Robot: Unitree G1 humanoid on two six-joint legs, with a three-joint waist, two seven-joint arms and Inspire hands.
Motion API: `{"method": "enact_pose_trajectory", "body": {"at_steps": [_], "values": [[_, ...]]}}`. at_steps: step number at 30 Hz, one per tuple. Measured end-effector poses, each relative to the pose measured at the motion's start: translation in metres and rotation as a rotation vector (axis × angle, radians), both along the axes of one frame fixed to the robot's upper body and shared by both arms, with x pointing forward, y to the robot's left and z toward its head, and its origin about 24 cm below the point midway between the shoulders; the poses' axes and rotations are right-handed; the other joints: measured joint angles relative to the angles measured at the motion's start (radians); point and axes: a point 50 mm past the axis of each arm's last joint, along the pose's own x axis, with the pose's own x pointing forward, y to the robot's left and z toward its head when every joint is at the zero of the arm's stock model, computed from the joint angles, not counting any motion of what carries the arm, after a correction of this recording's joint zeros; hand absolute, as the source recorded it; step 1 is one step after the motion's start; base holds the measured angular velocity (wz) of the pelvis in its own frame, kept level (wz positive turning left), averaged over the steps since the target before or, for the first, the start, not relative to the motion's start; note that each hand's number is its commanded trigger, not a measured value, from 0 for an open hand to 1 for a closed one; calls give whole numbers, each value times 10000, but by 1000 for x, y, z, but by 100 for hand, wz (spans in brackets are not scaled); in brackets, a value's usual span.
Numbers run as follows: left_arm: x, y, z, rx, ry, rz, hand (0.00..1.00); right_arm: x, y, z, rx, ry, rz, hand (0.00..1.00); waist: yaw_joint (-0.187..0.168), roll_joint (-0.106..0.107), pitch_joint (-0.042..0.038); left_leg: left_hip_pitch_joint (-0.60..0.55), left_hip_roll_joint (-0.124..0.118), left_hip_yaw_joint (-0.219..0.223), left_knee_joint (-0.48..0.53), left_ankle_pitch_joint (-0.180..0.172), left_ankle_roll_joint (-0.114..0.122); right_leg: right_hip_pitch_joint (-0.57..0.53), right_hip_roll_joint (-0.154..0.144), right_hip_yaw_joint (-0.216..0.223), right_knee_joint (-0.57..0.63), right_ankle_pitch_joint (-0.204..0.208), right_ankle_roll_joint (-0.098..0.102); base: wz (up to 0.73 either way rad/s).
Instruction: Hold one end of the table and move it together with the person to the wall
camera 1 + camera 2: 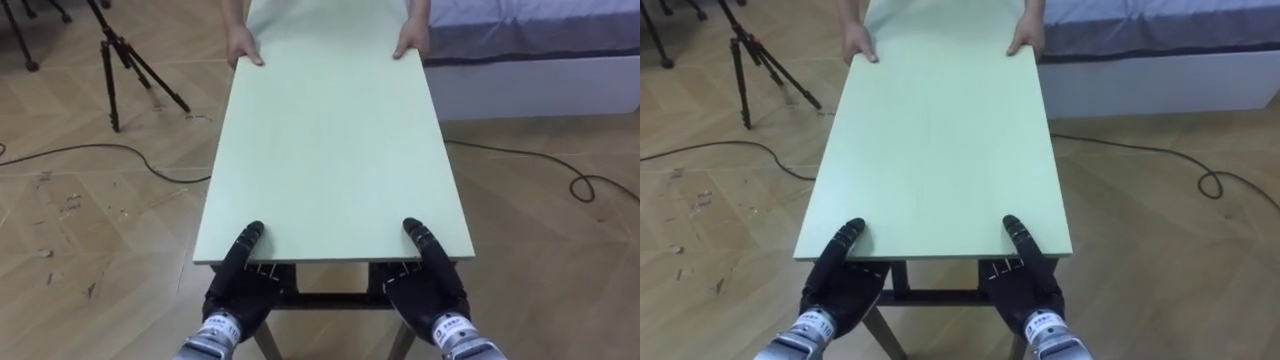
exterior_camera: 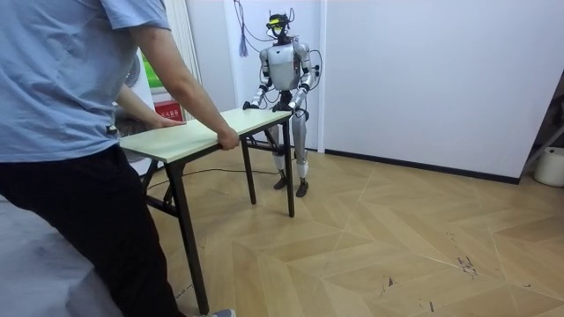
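Note:
A long pale green table [image 1: 335, 140] with dark legs [image 2: 181, 229] stretches away from me. My left hand [image 1: 238, 285] and right hand [image 1: 430, 285] grip its near edge at the two corners, thumbs lying on the top and palms below the rim. At the far end a person's hands [image 1: 243, 45] [image 1: 412, 40] hold the other edge. In the room view the person in a blue shirt [image 2: 62, 70] stands in the foreground gripping the table [image 2: 203, 130], and I stand upright at its far end near the white wall.
A black tripod [image 1: 120, 50] stands on the wood floor at the left, with a dark cable [image 1: 100, 150] beside it. A bed [image 1: 530, 60] lies at the far right, another cable [image 1: 580, 185] before it. A white bin [image 2: 551, 165] stands by the wall.

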Motion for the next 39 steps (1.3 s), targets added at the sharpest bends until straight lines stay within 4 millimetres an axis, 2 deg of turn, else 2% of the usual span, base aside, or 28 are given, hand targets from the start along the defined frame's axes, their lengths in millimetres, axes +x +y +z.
{"method": "enact_pose_trajectory", "body": {"at_steps": [20, 25, 35, 39], "values": [[-1, -3, -1, 314, 22, -34, 100, 2, 0, 2, -119, 10, -64, 100, 1, -17, 12, -56, -16, -31, 19, 1, 1, -35, -34, -81, -8, -1, 1, 0], [-9, -5, 0, 186, -2, 123, 100, 3, 0, 4, -423, -107, 67, 100, -212, -17, 11, -146, -19, -52, 54, 1, 1, -85, -34, -76, 2, -1, 1, 1], [-7, -8, 24, 433, -1261, 291, 100, 6, 5, 29, -541, -1420, -24, 100, -215, -49, 5, -411, -72, -29, 97, 2, 3, -345, 31, -14, 23, -2, 3, -1], [-13, -7, 32, 610, -1642, 308, 100, -3, 7, 33, -417, -1805, -177, 100, -218, -74, -9, -409, -66, -3, 77, 1, 3, -363, 36, -6, 21, -2, 3, 0]]}}
